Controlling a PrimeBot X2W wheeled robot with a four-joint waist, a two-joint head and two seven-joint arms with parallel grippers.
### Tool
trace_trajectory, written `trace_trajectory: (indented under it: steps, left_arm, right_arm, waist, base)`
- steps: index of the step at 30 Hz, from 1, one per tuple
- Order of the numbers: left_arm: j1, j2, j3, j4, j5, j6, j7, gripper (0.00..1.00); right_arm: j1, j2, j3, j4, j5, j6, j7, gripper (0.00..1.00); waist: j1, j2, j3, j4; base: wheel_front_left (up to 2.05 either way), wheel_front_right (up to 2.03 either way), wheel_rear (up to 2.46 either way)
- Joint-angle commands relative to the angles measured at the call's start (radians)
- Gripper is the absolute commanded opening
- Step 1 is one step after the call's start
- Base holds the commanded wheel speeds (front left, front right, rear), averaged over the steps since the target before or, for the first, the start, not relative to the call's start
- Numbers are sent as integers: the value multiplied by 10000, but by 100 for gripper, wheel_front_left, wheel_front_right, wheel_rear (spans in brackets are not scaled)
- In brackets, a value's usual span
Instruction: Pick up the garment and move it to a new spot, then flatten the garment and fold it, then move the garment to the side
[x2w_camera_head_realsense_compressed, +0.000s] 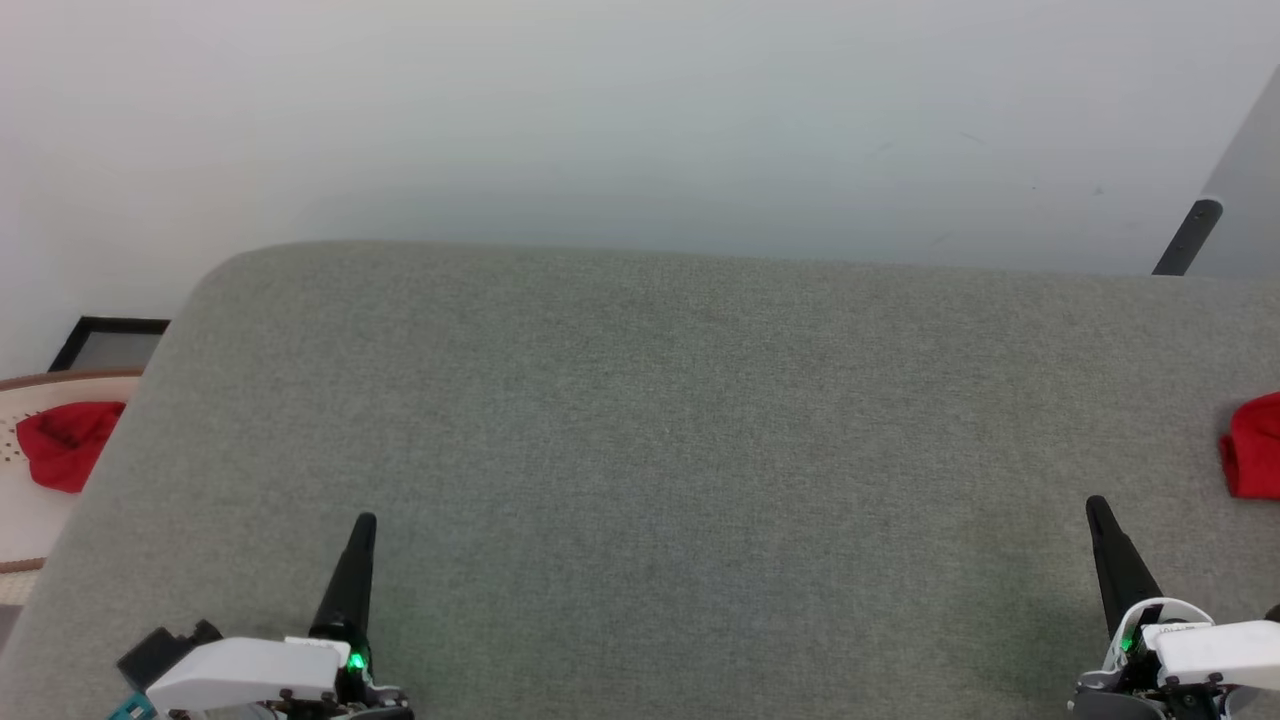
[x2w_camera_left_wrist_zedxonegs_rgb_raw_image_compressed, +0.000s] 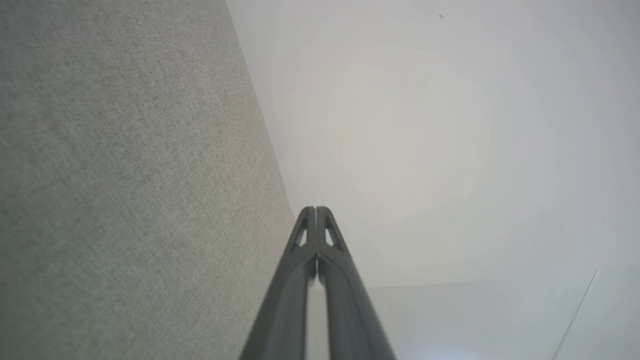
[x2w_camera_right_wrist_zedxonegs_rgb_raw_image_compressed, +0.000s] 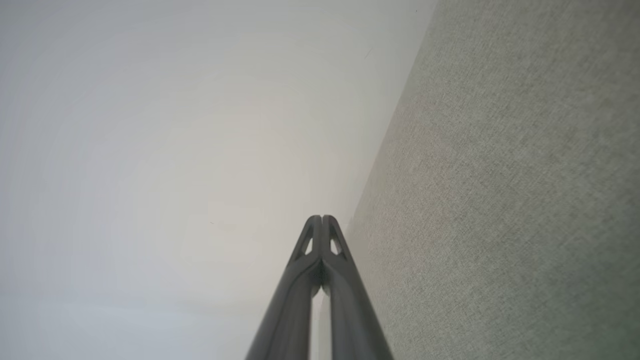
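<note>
left end effector (x2w_camera_head_realsense_compressed: 364, 521) pinched fully together and empty, over the near part of the grey surface (x2w_camera_head_realsense_compressed: 640, 430); right end effector (x2w_camera_head_realsense_compressed: 1097, 503) the same, tips touching. red cloth (x2w_camera_head_realsense_compressed: 1253, 446) lying at the right edge of the surface. second red cloth (x2w_camera_head_realsense_compressed: 66, 442) in a pale basket (x2w_camera_head_realsense_compressed: 70, 379) beside the left edge. cannot tell which one is the garment.

No lettering, number, brand or sign can be read on the grey fabric surface (x2w_camera_head_realsense_compressed: 640, 420), the pale wall (x2w_camera_head_realsense_compressed: 640, 100), the left gripper (x2w_camera_head_realsense_compressed: 366, 522) or the right gripper (x2w_camera_head_realsense_compressed: 1097, 505).
</note>
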Motion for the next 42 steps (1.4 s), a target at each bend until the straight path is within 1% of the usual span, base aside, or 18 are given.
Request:
trace_trajectory:
  steps: [1, 25, 42]
  left_arm:
    - [-132, 2, 41, -5, -199, -76, 27, 0]
    - [-427, -69, 186, 231, -1860, -97, 504, 0]
    - [-424, -85, 203, 225, -1789, -93, 501, 0]
  right_arm:
    - [-181, 30, -46, 1, 174, -2, 55, 0]
    - [-404, 167, -95, 246, 1688, -3, 427, 0]
    - [-338, 173, -106, 241, 1629, -2, 424, 0]
  waist:
    - [0, 0, -6, 6]
    - [0, 0, -126, 111]
    - [0, 0, -126, 111]
  base:
    - [0, 0, 0]
    - [0, 0, 0]
    - [0, 0, 0]
